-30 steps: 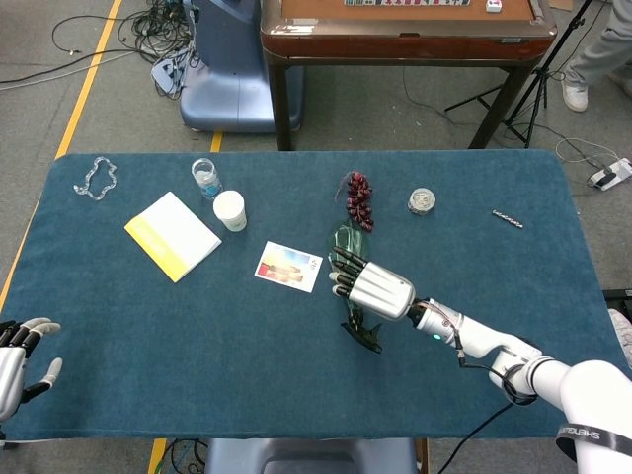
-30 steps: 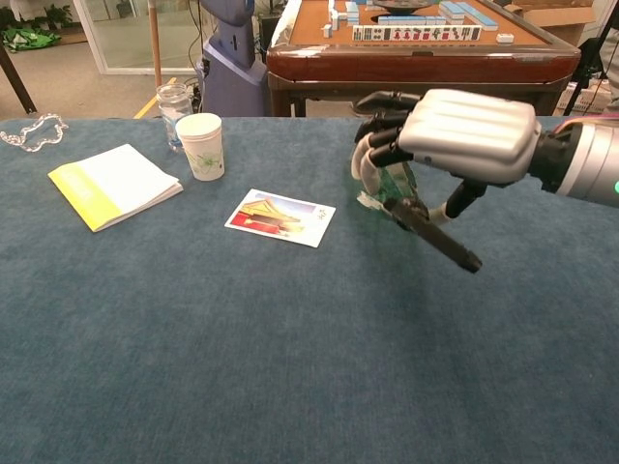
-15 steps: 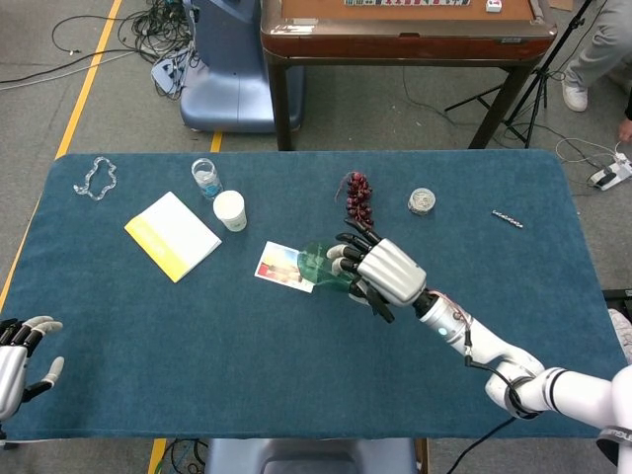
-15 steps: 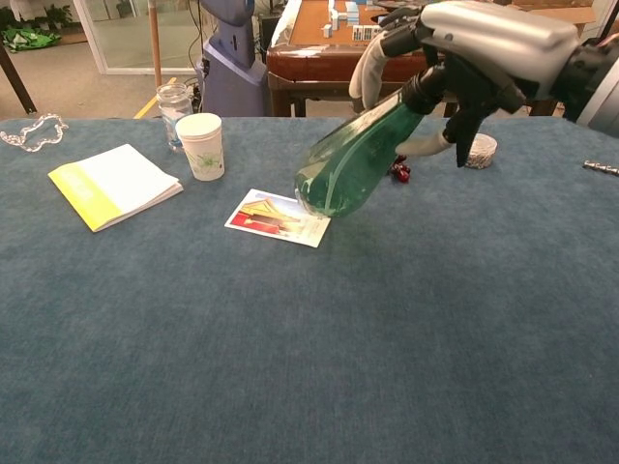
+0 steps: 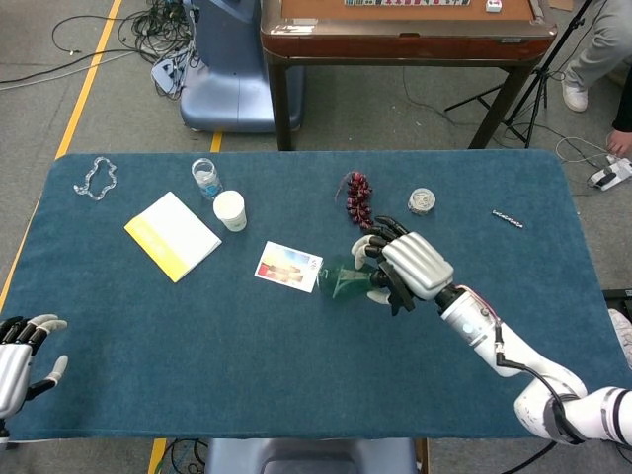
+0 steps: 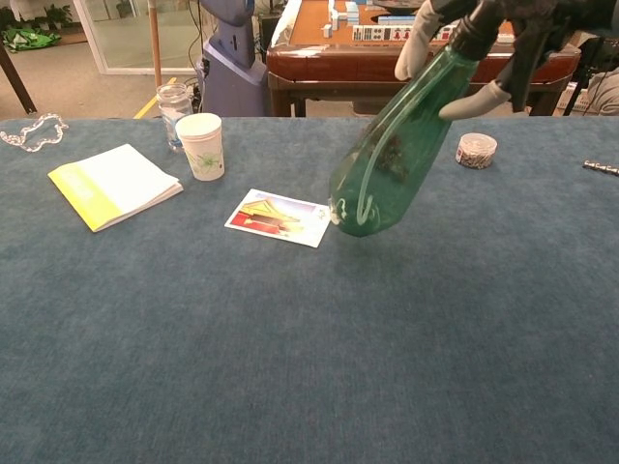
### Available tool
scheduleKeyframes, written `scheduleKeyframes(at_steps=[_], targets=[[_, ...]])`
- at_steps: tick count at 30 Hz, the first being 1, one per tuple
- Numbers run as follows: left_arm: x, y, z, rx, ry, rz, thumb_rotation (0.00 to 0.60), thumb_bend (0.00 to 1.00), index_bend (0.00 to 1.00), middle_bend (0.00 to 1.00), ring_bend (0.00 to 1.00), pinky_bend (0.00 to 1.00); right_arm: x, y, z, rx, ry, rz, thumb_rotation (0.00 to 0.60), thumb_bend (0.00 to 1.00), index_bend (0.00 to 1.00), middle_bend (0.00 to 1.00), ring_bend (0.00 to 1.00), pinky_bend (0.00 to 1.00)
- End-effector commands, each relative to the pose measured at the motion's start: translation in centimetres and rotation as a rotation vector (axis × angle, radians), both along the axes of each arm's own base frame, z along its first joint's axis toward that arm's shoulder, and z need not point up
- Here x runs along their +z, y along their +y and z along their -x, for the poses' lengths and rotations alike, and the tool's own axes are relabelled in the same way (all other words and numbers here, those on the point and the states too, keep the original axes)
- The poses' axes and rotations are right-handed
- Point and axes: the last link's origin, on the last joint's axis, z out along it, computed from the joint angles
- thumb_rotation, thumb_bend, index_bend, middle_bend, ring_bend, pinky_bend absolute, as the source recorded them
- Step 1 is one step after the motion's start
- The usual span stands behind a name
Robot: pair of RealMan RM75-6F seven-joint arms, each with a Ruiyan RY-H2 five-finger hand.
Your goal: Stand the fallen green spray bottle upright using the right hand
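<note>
The right hand (image 5: 407, 269) holds the green spray bottle (image 6: 395, 153) by its neck and trigger end, fingers (image 6: 418, 41) wrapped around the top; the bottle hangs tilted in the air above the blue table (image 5: 247, 365), base lower and to the left, top higher and to the right; its base sits just right of the picture card (image 5: 288, 267) in both views, though whether it touches the cloth I cannot tell. Behind the bottle lie the dark red beads (image 5: 359, 198); further right are the small round tin (image 6: 475, 150) and a thin metal piece (image 5: 508, 218) near the right edge. On the left half stand the white paper cup (image 6: 202, 146) and the glass jar (image 6: 174, 103) just behind it; the yellow notebook (image 6: 113, 185) lies near them; a clear bead chain (image 5: 95, 178) rests at the far left corner. The left hand (image 5: 22, 357) hovers at the near left edge, fingers apart and holding nothing.
</note>
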Motion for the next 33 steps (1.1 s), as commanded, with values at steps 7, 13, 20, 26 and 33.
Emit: scheduleKeyframes(at_steps=[7,13,20,26,33], targets=[[-0.2,0.2,-0.1,-0.005,-0.001,0.006,0.600,0.36,0.32,0.26,0.24,0.15,1.0,0.1,-0.6,-0.148,0.020,-0.100,0.600,0.43,0.69,0.33,0.17,0.09],[-0.2,0.1,-0.1,-0.001,0.002,0.007,0.600,0.36,0.32,0.26,0.24,0.15,-0.3,-0.6,-0.5,-0.188,0.040,-0.152,0.600,0.43,0.69,0.33,0.17,0.09],[-0.2,0.0,0.1,0.006,0.003,0.008,0.600,0.36,0.32,0.26,0.24,0.15,-1.4,-1.2,-0.5,-0.210,0.043,-0.172,0.600,0.42,0.69,0.32,0.17,0.09],[-0.1,0.0,-0.1,-0.010,-0.001,0.007,0.600,0.36,0.32,0.26,0.24,0.15,-1.8,-1.4,-0.3,-0.225,0.038,-0.181,0.600,0.36,0.66,0.27,0.17,0.09],[-0.1,0.1,-0.2,-0.016,-0.005,0.009,0.600,0.36,0.32,0.26,0.24,0.15,-1.9,-1.4,-0.1,-0.228,0.036,-0.186,0.600,0.14,0.49,0.22,0.14,0.09]])
